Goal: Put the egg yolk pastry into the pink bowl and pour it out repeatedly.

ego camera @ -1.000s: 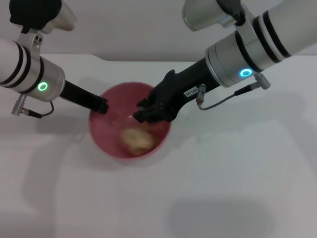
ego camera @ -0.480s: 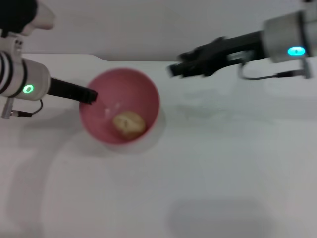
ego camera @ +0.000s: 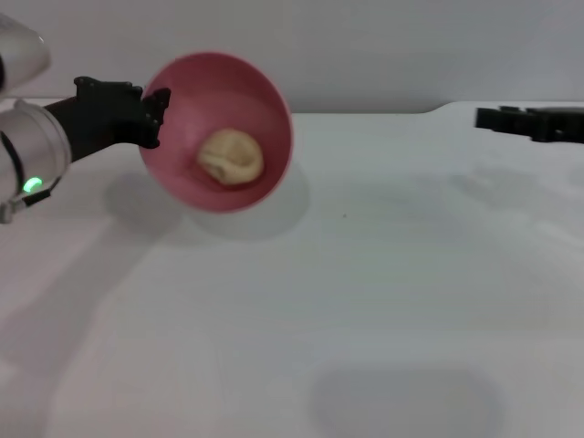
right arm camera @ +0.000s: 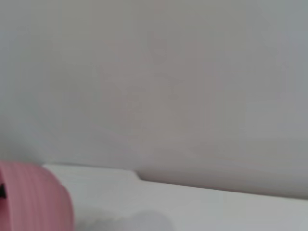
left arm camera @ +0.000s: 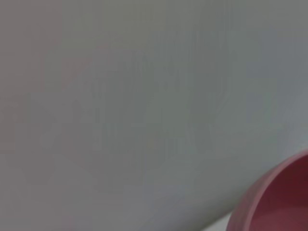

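While the near part of the white table [ego camera: 301, 347] shows only a faint shadow patch, all the action sits at the far left. Left gripper [ego camera: 151, 117] holds the pink bowl [ego camera: 265, 100] by its left rim, fingers clamped on the rim edge. Bowl is off the table and tipped, mouth facing toward the camera and to the right; its shadow falls on the table just below and to the right of it. Egg yolk pastry [ego camera: 231, 156] lies inside the bowl, against the lower inner wall, not spilled. Left wrist view catches only a slice of the bowl rim [left arm camera: 269, 202] against the wall.

Right gripper [ego camera: 493, 119] is well apart, far right, over the far table edge, holding nothing. Whether its fingers are apart or together cannot be told. Right wrist view shows the bowl's outside [right arm camera: 33, 199] at a distance.

Progress, as a judgement: placing is done, pastry is in. Pour is under way, tilt looks partial, pastry not out yet. Left to do: tip further until it rolls out, then re-place and repeat.

No brands, labels or readable writing in any view; only a green indicator light [ego camera: 33, 185] on the left arm.
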`<state>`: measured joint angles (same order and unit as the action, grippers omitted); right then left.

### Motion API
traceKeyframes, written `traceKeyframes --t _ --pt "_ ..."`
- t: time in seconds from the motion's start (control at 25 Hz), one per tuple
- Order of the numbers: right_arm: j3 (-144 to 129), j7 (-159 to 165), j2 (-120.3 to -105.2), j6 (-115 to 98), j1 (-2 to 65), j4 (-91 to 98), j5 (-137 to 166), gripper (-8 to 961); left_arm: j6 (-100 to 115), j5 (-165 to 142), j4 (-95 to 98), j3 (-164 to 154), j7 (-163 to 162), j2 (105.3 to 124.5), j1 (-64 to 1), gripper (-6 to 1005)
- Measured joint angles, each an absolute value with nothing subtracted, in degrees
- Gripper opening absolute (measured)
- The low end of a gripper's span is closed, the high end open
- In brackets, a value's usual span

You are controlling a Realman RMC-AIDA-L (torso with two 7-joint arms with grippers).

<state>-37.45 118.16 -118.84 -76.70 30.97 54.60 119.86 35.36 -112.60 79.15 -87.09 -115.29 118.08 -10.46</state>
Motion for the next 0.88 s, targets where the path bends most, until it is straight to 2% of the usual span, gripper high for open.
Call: traceKeyframes --t 0.2,0.44,0.56,0.64,0.68,0.88 --pt "-33.5 117.0 -118.82 -76.7 28.6 53.1 119.9 490 15.1 -113.6 79.9 -102.7 -108.9 117.93 -7.3 -1" --pt "-32.5 116.4 -118.86 -76.9 28.0 52.2 119.9 493 -16.9 -119.4 75.1 -122.8 -98.6 118.18 -7.2 0" --pt "-32.7 116.4 -118.85 -76.6 28.1 52.1 119.9 494 -38.7 -122.2 66.9 -133.8 -93.1 118.59 -10.2 -1" --pt "-32.8 116.4 -118.82 -76.5 28.3 52.1 119.9 495 -42.0 -122.3 65.1 -135.7 -92.2 118.63 -11.1 -1" --pt "-32.8 116.4 -118.8 -76.5 28.5 52.0 119.9 496 -56.9 -122.1 55.9 -144.0 -85.7 119.02 -15.6 -1" --pt "-32.9 116.4 -118.74 -76.4 28.8 52.0 119.7 498 -63.9 -120.8 48.9 -150.1 -74.9 119.07 -19.7 0"
